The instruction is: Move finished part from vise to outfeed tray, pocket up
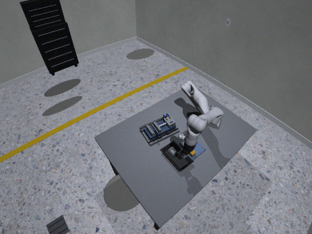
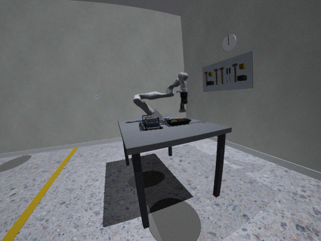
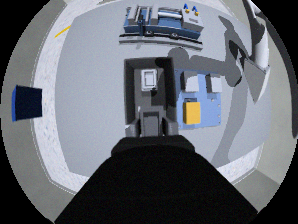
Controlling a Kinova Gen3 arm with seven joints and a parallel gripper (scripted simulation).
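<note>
Gripper (image 2: 182, 109) hangs well above the dark outfeed tray (image 2: 187, 120), pointing straight down, and we judge its fingers clamped on the finished part (image 3: 150, 123), a grey block seen at the fingertips in the wrist view. From that view we look down past the part into the tray (image 3: 133, 96), where a small pale shape (image 3: 149, 79) shows on the floor; we cannot tell what it is. Just beside the tray lies a blue mat (image 1: 201, 149) with a yellow block (image 1: 193, 152) on it. Near the tray, toward the yellow floor line (image 1: 87, 114), stands the blue vise (image 1: 158, 128) on the grey table (image 1: 137, 168). On the far wall we note a tool board (image 2: 248, 81) and a clock (image 2: 229, 42).
</note>
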